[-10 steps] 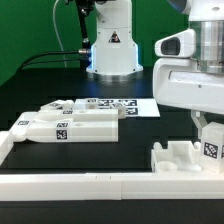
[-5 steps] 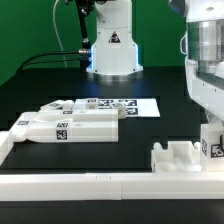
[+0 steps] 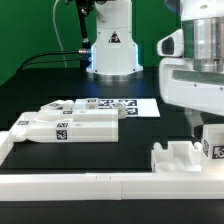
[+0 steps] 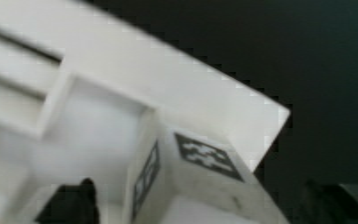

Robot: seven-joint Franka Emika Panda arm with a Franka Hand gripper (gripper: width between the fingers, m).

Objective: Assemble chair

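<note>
A white chair part with raised blocks lies at the exterior view's right, just behind the front rail. A small upright tagged block stands at its right end. My gripper hangs right over that block. In the wrist view the tagged block stands between my two dark fingertips, with a gap on each side, so my gripper is open around it. More white tagged chair bars lie stacked at the exterior view's left.
The marker board lies flat behind the stacked bars. A long plain white rail edges the front of the black table. The robot's base stands at the back, with cables to its left.
The hand has stayed over the tagged block. The tagged block has turned; the other chair parts have not moved.
</note>
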